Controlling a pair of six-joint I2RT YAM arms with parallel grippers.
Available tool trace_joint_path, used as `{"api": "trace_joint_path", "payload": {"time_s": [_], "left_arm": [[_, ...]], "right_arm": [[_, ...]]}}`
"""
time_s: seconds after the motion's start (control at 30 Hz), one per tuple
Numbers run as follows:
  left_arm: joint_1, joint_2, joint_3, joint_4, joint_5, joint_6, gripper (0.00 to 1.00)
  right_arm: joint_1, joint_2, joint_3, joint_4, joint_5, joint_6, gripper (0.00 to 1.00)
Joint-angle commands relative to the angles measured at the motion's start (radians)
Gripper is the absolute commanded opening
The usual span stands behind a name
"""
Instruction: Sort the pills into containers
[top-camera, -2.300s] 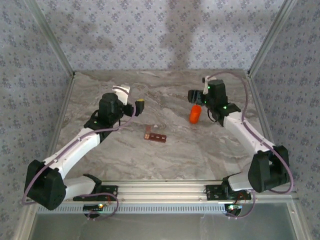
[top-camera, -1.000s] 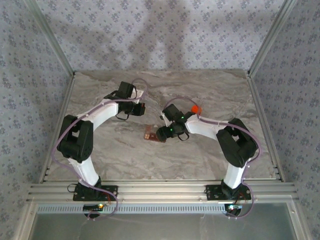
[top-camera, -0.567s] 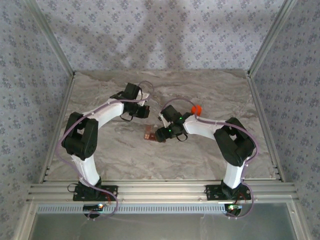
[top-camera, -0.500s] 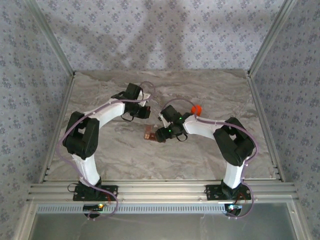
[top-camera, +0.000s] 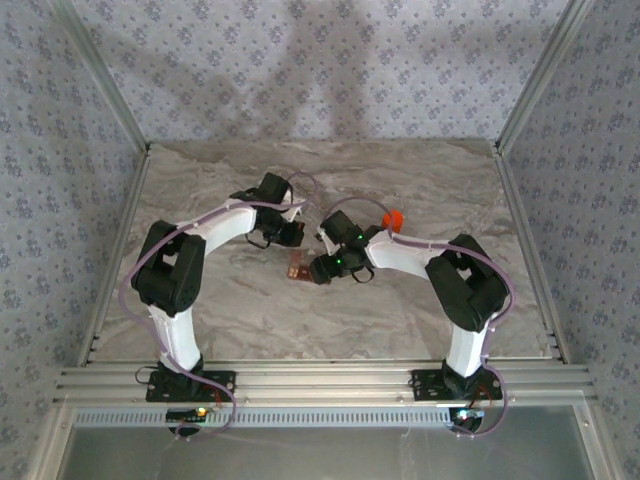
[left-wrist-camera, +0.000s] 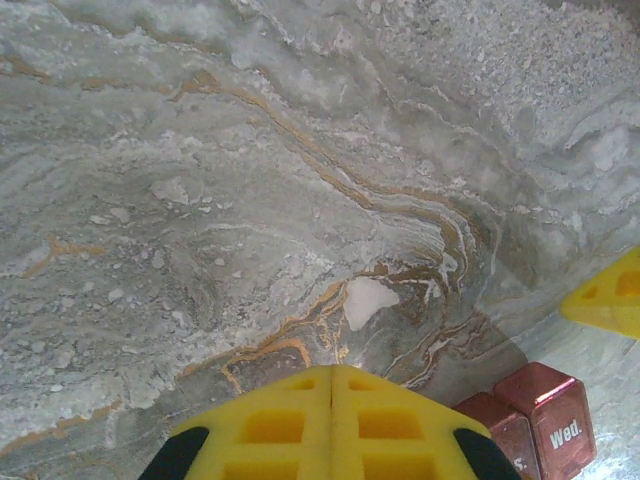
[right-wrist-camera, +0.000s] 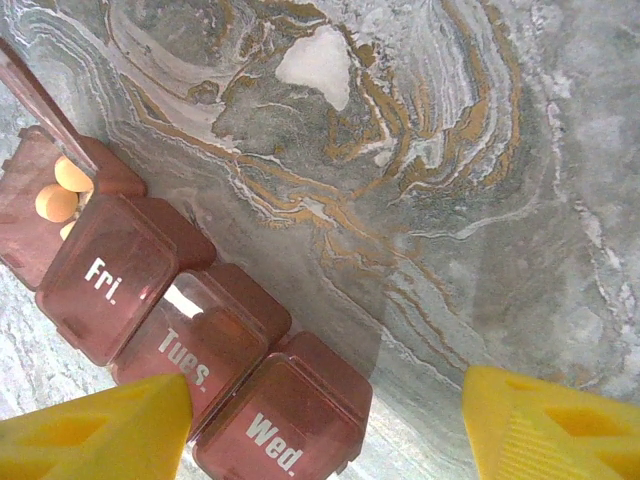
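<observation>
Edging closer since a second earlier, the left tool (left-wrist-camera: 332, 400) stayed clenched at 11 o'clock of the containers (right-wrist-camera: 150, 300) at mid-counter (top-camera: 400, 310), while the right tool (right-wrist-camera: 328, 395), fingers apart and grasping nothing, hovered over their 3 o'clock end.

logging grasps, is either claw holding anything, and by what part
Nothing is held. The left claw is shut on nothing, and the right claw is open above the containers.

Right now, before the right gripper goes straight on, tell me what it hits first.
Probably the Wed. compartment. It lies between the open fingers of the right gripper, closer to one finger than the other. The rest of the gap is bare table. Depth is hard to judge from the wrist view.
</observation>
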Motion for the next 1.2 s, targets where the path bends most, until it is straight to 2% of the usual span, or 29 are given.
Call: {"api": "trace_joint_path", "payload": {"time_s": [0.0, 0.77, 1.17], "left_arm": [[-0.011, -0.02, -0.006, -0.043, 0.023, 0.018, 0.0], [-0.052, -0.132, -0.098, -0.103, 0.025, -0.003, 0.0], [-0.063, -0.16, -0.162, -0.119, -0.039, -0.007, 0.0]], "right_arm": [[0.002, 0.036, 0.008, -0.018, 0.019, 0.026, 0.73], [-0.007, 0.05, 0.016, -0.021, 0.007, 0.059, 0.7], [-0.014, 0.053, 0.011, -0.015, -0.004, 0.063, 0.7]]}}
